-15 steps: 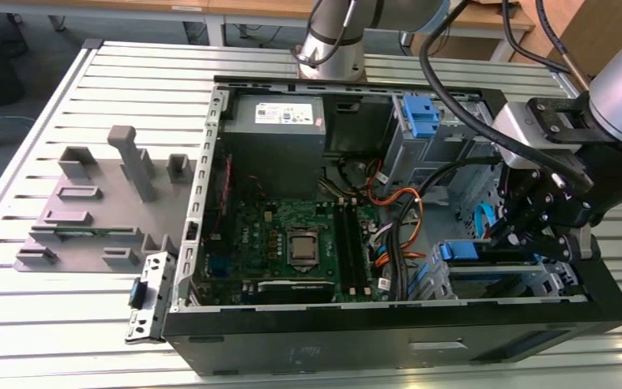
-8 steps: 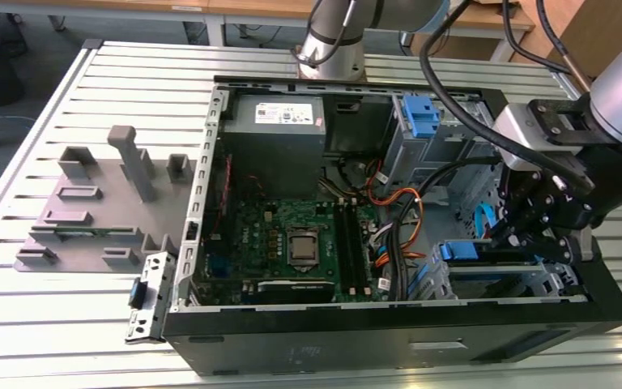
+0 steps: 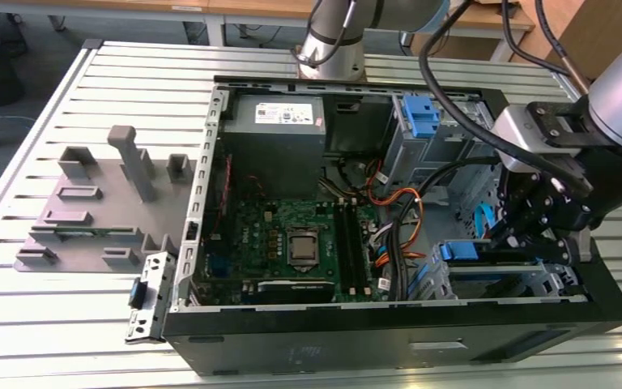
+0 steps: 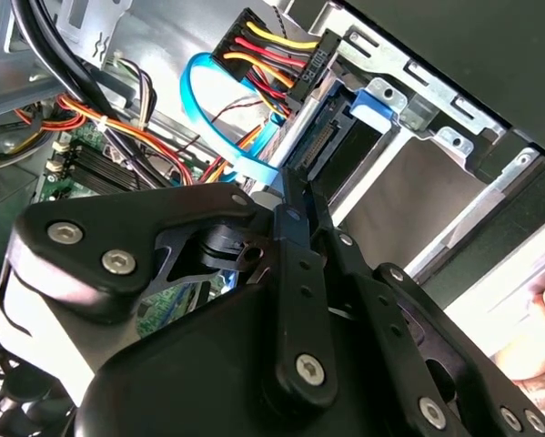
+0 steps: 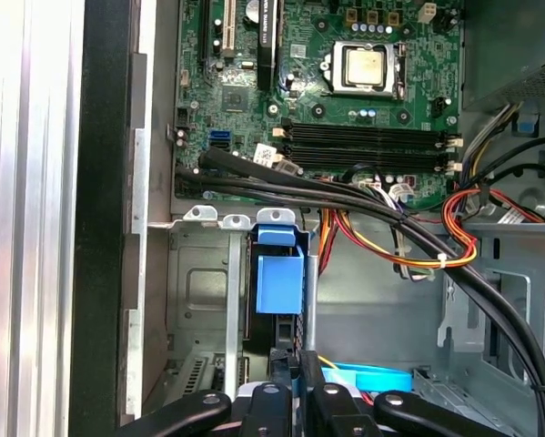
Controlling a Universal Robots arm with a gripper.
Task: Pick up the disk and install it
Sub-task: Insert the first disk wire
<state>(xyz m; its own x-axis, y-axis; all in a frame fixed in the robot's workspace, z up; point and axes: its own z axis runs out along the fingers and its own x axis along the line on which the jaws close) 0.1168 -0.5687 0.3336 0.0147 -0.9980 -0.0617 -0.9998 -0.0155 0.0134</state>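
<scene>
In the exterior view, the gripper (image 3: pixel 533 235) hangs inside the open computer case (image 3: pixel 289 356), at the drive bay (image 3: pixel 505 279) on the exterior view's right. Just beneath it sits the disk (image 3: pixel 473 251), its blue carrier showing edge-on in the metal cage. The motherboard (image 3: pixel 289 243) lies well apart toward the exterior view's left, and the grey power supply (image 3: pixel 273 117) stands at the far end of the case.

In the second wrist view, the gripper's fingers (image 4: pixel 295 218) run close together down to the disk (image 4: pixel 331 146), whose dark connector edge and blue carrier tab rest within the silver bay rails (image 4: pixel 436 137). A blue data cable (image 4: pixel 227 137) and a bundle of red and yellow power wires (image 4: pixel 272 55) hang just beside it, not plugged in as far as I can judge.

In the first wrist view, the blue carrier (image 5: pixel 278 278) stands upright in the bay slot, with the fingers (image 5: pixel 286 364) closed against its near edge. The pincer appears shut without the disk between its fingers, though the contact itself is partly hidden.

I judge the work to be at the install step: the disk is in the slot and being seated. Finishing it calls for a straight push along the rails, kept clear of the loose cables.
</scene>
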